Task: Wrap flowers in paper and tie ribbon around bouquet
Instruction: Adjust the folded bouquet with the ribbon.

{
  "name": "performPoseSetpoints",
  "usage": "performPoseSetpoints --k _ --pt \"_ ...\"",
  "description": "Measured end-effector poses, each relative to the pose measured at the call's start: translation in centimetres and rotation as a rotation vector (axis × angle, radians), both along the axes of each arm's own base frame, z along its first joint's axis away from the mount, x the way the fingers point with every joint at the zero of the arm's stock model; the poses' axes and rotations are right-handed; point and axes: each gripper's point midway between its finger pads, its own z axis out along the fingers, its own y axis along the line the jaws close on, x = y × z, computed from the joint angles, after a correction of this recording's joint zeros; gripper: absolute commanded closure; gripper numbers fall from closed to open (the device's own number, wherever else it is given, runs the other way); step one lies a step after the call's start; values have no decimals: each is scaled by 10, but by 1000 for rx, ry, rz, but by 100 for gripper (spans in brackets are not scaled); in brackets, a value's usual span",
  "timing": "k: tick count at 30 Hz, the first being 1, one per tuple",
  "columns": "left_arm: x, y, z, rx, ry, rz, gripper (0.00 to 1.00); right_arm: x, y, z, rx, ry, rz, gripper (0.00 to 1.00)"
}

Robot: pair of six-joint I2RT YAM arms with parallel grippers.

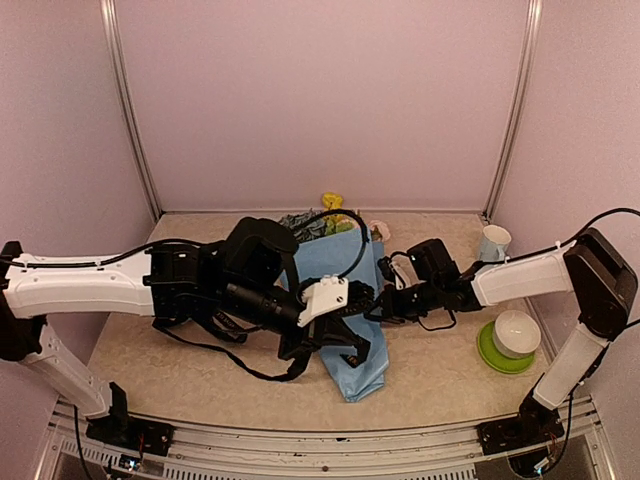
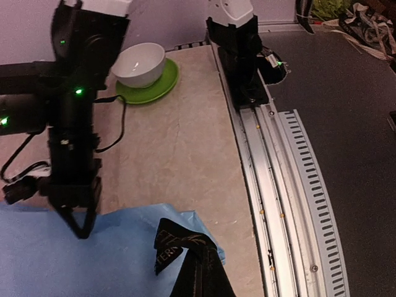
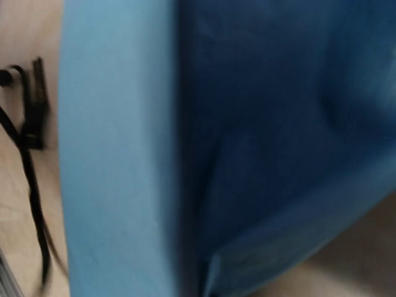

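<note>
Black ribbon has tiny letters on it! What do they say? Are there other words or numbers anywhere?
On the black ribbon: pale letters, roughly "TER", the rest hidden by the fold.
On the blue paper, white bowl, green plate and cup: no words or numbers show.
Right wrist view: mostly blurry blue paper, nothing to read.

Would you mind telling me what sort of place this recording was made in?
Most likely a robot lab test cell: plain pale walls with metal corner posts enclose a beige table, and the left arm and right arm are bolted to a slotted rail at its near edge.
</note>
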Motion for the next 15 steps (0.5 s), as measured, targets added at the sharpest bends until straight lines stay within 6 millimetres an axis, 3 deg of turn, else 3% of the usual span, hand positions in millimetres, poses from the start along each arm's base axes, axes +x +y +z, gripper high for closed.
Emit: performPoseSetpoints --k 8,13,15 --pt "-35 -68 -68 154 99 -174 100 18 13 31 30 -59 4 100" --pt "-57 -99 -82 193 37 -268 100 27 20 48 46 -91 6 100" --pt "-53 -110 -88 192 -33 -255 100 28 21 51 47 -94 6 100"
